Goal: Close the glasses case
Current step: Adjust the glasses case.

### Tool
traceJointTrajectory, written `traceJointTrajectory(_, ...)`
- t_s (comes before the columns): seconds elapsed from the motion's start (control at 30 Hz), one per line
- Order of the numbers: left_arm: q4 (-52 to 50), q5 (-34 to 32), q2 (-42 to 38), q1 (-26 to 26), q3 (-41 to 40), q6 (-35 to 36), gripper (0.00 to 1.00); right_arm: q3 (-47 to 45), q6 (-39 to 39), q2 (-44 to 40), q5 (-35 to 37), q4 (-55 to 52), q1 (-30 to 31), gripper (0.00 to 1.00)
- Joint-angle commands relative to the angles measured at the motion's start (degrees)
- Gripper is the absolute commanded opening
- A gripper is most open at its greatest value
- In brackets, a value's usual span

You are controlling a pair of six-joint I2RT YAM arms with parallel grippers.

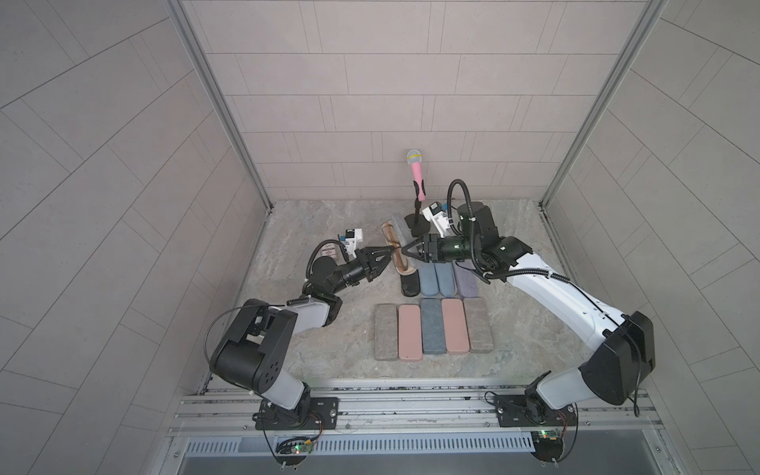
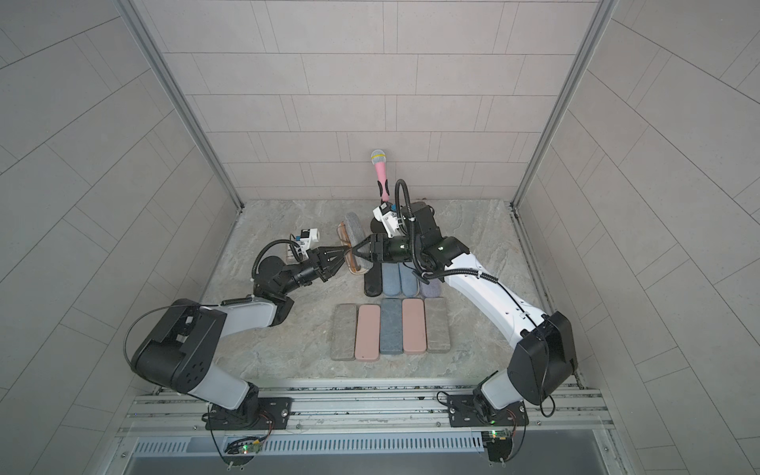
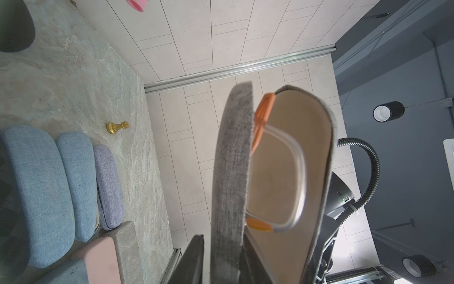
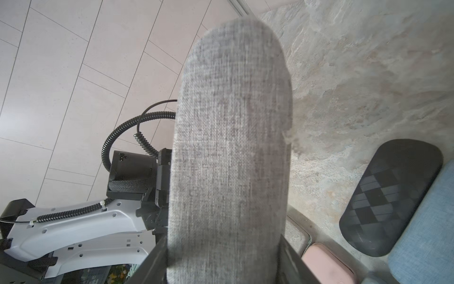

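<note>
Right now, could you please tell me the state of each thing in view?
Grey glasses case: open.
Glasses: lying inside it.
Left hand: closed on the case.
Right hand: closed on the case.
Microphone: upright.
Gold pawn: standing upright.
Black case: closed.

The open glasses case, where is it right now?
In both top views the glasses case is mid-table, gripped from either side by the left gripper and right gripper, just beyond the black case and in front of the microphone stand.
</note>
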Motion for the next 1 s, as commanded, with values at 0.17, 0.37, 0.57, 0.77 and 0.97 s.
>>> traceJointTrajectory(0.17, 2.49, 1.03, 0.76, -0.22, -0.4, -0.93, 0.28, -0.6, 1.94, -2.08, -2.06, 6.86, -0.46, 0.24)
traceJointTrajectory(0.37, 2.49, 1.32, 1.3, -0.22, -0.69, -1.17, 0.29, -1.39, 2.19, -2.11, -2.33, 8.32, -0.58, 0.24)
traceJointTrajectory(0.57, 2.48, 1.38, 3.58, -0.22, -1.07, -1.17, 0.3, -1.63, 2.19, -2.84, -3.14, 8.74, -1.08, 0.24)
traceJointTrajectory(0.77, 2.49, 1.56, 4.35, -0.25, -1.4, -1.23, 0.42, -3.61, 1.6, -2.1, -1.67, 8.5, -1.33, 0.24)
traceJointTrajectory(0.97, 2.56, 1.99, 4.47, -0.14, -1.64, -1.37, 0.6, -4.81, -0.21, -0.08, -0.19, 7.69, -1.4, 0.23)
